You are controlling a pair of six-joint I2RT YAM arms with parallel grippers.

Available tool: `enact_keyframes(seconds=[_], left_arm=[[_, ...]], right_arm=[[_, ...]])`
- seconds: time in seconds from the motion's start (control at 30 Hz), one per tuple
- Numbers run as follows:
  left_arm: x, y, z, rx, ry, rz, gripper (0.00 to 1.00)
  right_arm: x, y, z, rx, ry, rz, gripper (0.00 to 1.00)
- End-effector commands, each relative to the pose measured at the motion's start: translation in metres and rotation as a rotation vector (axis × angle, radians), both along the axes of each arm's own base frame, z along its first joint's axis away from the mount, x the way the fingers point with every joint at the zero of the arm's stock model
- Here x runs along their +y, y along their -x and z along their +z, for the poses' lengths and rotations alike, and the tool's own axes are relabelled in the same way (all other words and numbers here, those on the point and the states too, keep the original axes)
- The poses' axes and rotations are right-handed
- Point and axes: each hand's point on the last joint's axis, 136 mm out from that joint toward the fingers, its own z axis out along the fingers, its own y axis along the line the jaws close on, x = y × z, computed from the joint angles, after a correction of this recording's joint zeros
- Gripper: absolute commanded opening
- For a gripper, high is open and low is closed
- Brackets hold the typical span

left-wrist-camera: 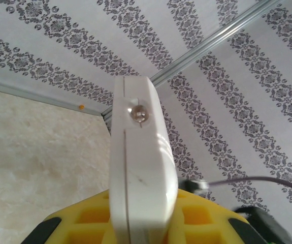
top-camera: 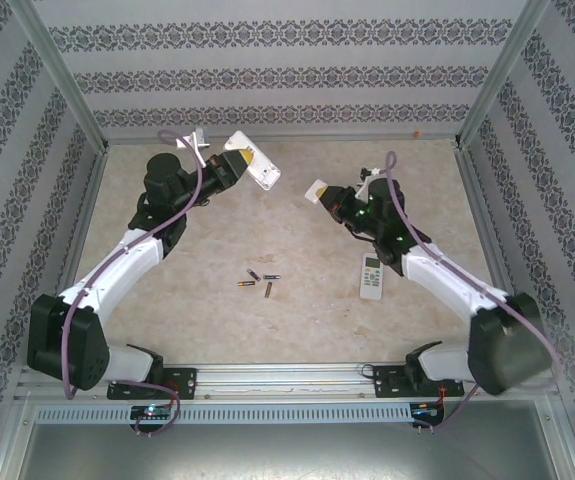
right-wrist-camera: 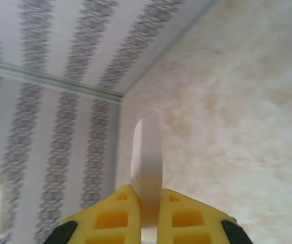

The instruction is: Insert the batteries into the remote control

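My left gripper (top-camera: 235,160) clamps the white remote (top-camera: 260,170) aloft, and my right gripper (top-camera: 327,198) pinches a thin white panel (right-wrist-camera: 147,152), likely its cover. The batteries (top-camera: 260,281) lie loose on the table (top-camera: 197,260). They look light, hard, slick and roll-prone, so I'd pinch one across its middle.

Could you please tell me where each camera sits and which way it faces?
Top external: above and behind, looking down on table, batteries, left arm, right arm.
Left wrist: on its arm, faces the patterned wall; left gripper clamps a white remote.
Right wrist: on its arm, faces wall and table; right gripper pinches a thin white piece.
Shared: top external and left wrist both show that remote.
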Motion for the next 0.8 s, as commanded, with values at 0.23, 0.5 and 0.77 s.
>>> enact_keyframes(seconds=[0.23,0.5,0.77], left_arm=[[0.000,0.022,-0.019,0.035,-0.006,-0.043,0.01],[-0.005,0.017,-0.026,0.054,0.017,-0.064,0.01],[-0.014,0.014,-0.025,0.072,0.051,-0.119,0.01]], right_arm=[[-0.017,-0.051,-0.125,0.214,0.176,-0.039,0.10],[-0.045,-0.032,-0.174,0.320,0.225,-0.093,0.28],[-0.071,-0.013,-0.070,0.051,0.244,-0.091,0.60]])
